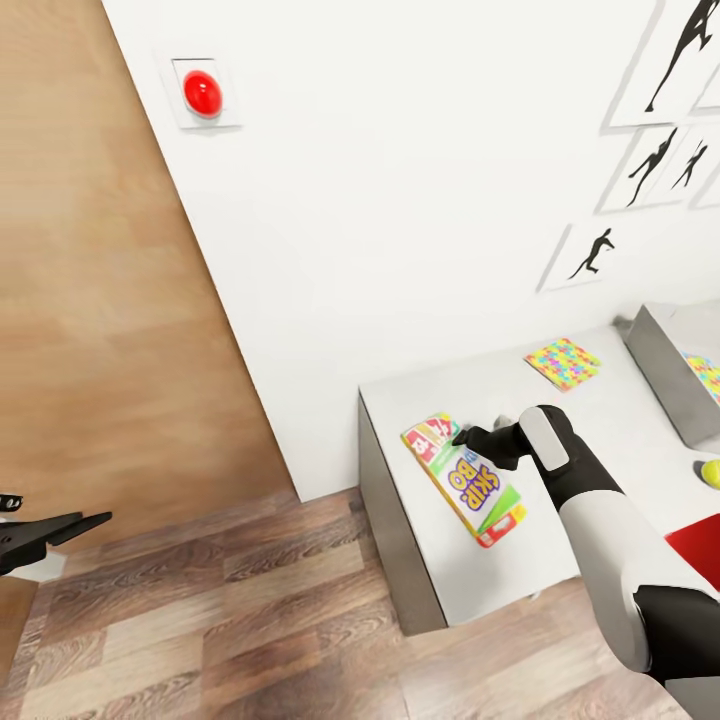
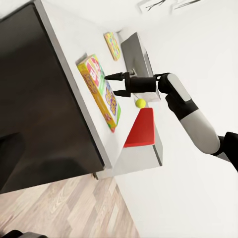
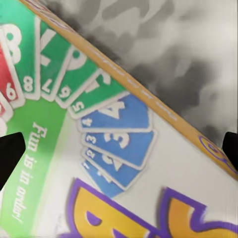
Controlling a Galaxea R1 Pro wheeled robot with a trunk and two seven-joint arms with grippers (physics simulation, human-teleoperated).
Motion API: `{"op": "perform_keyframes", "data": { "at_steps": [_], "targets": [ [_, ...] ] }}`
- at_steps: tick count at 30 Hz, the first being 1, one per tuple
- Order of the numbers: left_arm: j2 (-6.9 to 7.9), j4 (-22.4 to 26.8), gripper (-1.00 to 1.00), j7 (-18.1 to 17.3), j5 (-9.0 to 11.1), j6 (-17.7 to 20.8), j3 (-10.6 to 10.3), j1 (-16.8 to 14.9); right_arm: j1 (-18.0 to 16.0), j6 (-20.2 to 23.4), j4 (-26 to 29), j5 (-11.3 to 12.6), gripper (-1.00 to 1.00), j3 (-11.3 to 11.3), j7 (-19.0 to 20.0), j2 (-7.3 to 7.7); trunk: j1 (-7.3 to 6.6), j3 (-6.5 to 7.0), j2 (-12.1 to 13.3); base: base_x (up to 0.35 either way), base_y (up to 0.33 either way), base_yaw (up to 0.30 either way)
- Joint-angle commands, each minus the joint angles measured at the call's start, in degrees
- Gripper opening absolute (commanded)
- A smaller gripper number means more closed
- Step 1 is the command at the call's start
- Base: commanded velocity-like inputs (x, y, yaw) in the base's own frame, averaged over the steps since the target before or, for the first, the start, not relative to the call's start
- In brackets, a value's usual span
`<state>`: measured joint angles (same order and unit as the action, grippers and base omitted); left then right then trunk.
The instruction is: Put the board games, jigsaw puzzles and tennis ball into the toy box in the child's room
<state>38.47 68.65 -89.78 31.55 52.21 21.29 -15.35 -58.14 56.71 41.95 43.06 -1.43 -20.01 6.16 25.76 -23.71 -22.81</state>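
The SKIP-BO game box (image 1: 464, 479) lies flat near the front left corner of the light-grey tabletop (image 1: 600, 420), its long side running diagonally away from the wall. The right pincer (image 1: 466, 436) hangs directly above the box's far end, its two dark fingers spread with nothing between them; in the left wrist view the pincer (image 2: 111, 84) shows both fingertips apart and pointing at the box (image 2: 99, 91). The right wrist view looks straight down on the box lid (image 3: 99, 163), with green and blue numbered cards and purple-edged yellow lettering, and the two dark fingertips sit at opposite edges of that picture, well apart. Whether the fingertips touch the lid cannot be told.

Farther along the tabletop, close to the wall, lies one jigsaw puzzle (image 1: 563, 362), a small multicoloured square. Just beyond it stands the grey toy box (image 1: 665, 370), and another multicoloured square (image 1: 705, 375) lies inside it against its floor. The tennis ball (image 1: 711, 473) rests on the tabletop near the toy box's front wall. A flat red thing (image 1: 700, 545) lies at the tabletop's near edge, beside the right arm.

The left pincer (image 1: 60, 530) hovers high over the wooden floor (image 1: 250, 620), well apart from the tabletop; its fingers point sideways, and whether they are spread or pressed together cannot be told.

On the white wall hang a red round button (image 1: 202, 94) and several framed silhouettes (image 1: 655, 165).
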Motion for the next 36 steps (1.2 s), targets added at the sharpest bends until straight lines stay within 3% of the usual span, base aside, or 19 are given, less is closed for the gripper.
{"op": "perform_keyframes", "data": {
  "at_steps": [1, 36],
  "targets": [
    [0.02, 0.00, 1.00, -0.22, -0.01, 0.61, -0.02, -0.03, -0.04, 0.15, 0.06, 0.62, 1.00, -0.06, -0.56, -0.03, 0.02, -0.10, -0.11, -0.057, 0.052, 0.000],
    [0.02, 0.00, 1.00, -0.22, -0.06, 0.61, -0.04, -0.03, -0.04, 0.15, 0.06, 0.62, 1.00, -0.06, -0.47, -0.14, 0.02, -0.10, -0.11, -0.034, 0.070, 0.000]
  ]
}}
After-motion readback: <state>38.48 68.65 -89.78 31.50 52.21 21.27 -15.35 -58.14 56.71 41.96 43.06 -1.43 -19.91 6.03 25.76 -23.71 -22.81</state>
